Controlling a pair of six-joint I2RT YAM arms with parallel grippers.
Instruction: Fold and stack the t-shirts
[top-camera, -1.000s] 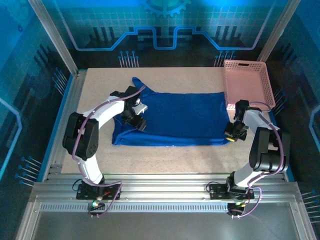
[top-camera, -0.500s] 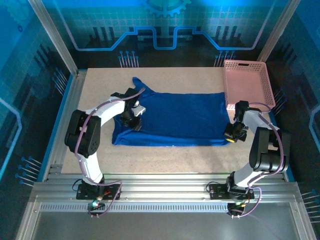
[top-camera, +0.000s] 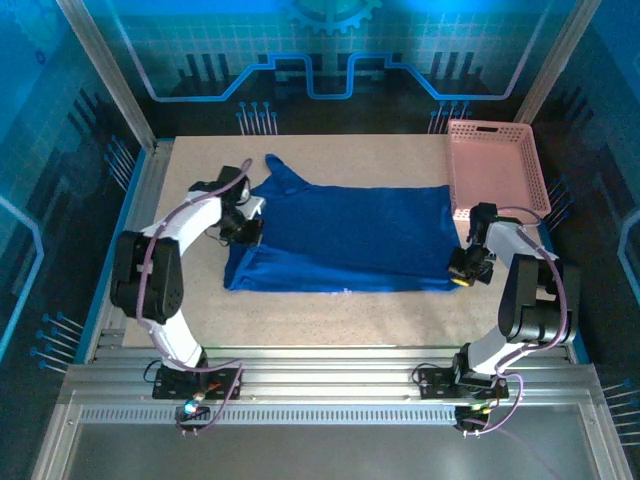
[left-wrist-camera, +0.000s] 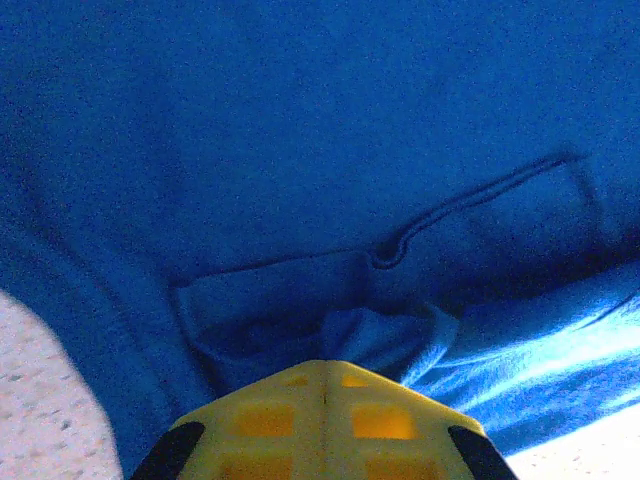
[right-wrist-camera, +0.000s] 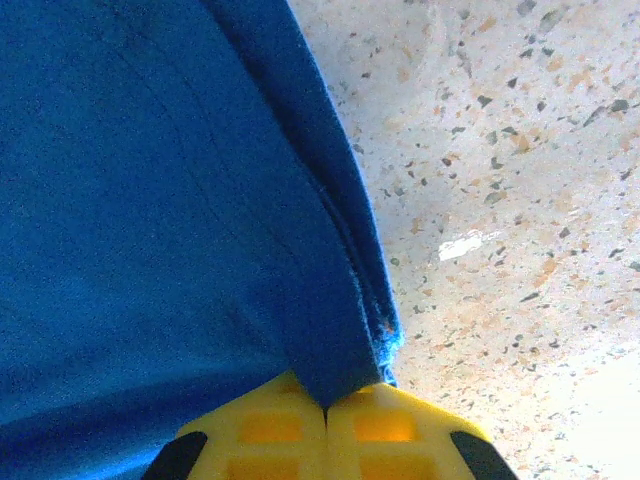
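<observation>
The blue t-shirt (top-camera: 350, 240) lies on the tabletop (top-camera: 350, 310), the closed left end effector empty above it near its 9 o'clock edge and its 4 o'clock corner pinched by the closed right end effector (top-camera: 462, 272), the latter with fingertips buried in cloth.

Both arms share a build: white shell links between bulky black joint housings. On the left arm (top-camera: 185, 215) a purple cable (top-camera: 215, 181) loops out just behind the left gripper (top-camera: 243, 228) and trails back to the black base (top-camera: 195, 380). The right arm (top-camera: 530, 300) has a similar cable (top-camera: 520, 210) arching back from behind the right gripper (top-camera: 462, 272). In the wrist views the fingers (left-wrist-camera: 270, 420) (right-wrist-camera: 265, 428) are yellow, moulded with square recesses, with black patches at the outer corners.
</observation>
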